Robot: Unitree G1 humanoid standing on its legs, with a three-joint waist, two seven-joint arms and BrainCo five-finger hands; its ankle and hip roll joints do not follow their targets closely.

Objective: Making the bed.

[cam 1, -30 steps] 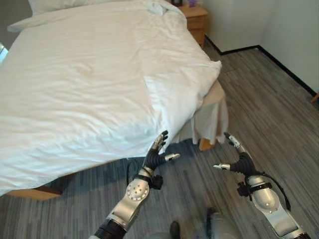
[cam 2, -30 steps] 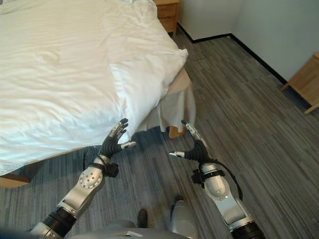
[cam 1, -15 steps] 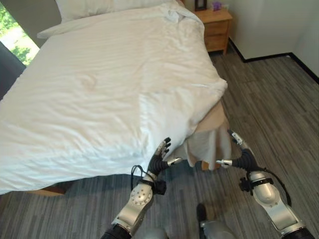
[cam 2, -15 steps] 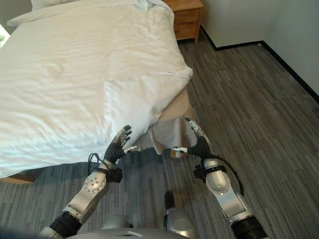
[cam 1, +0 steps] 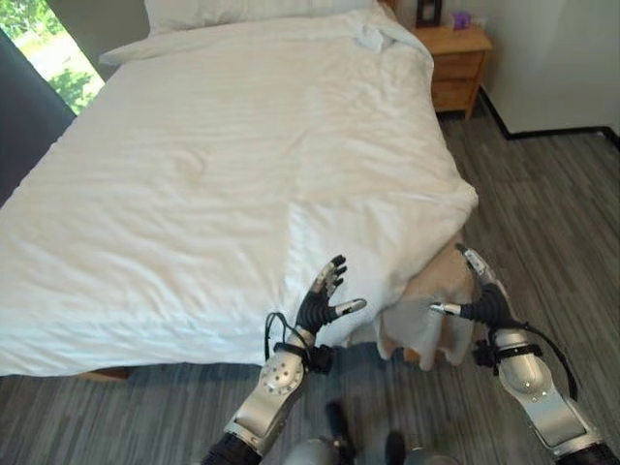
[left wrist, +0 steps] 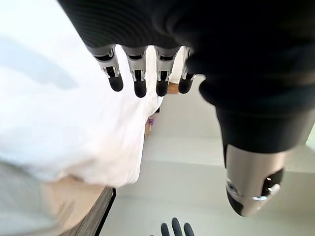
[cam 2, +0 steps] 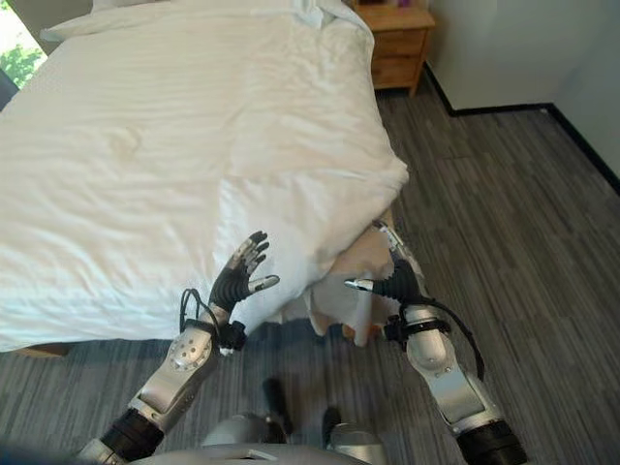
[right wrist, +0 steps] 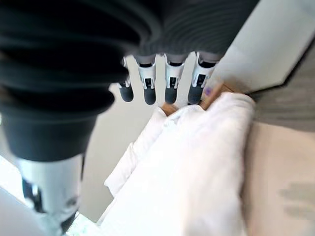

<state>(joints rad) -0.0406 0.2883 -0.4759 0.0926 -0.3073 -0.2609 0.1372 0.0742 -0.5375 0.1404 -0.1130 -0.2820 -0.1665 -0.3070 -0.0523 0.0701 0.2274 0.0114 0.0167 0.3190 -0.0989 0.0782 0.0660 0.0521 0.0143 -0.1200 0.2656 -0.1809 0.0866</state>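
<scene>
your left hand (cam 1: 323, 306) is raised in front of the near edge of the white duvet (cam 1: 223, 184), fingers straight and spread, thumb out, gripping nothing. your right hand (cam 1: 481, 297) is up beside the bed's near right corner, fingers also extended and empty, next to the beige bed skirt (cam 1: 426, 310) exposed under the folded-back duvet corner (cam 1: 441, 199). the duvet covers the bed up to the pillows (cam 1: 242, 12); a wooden nightstand (cam 1: 460, 58) stands by the far corner.
</scene>
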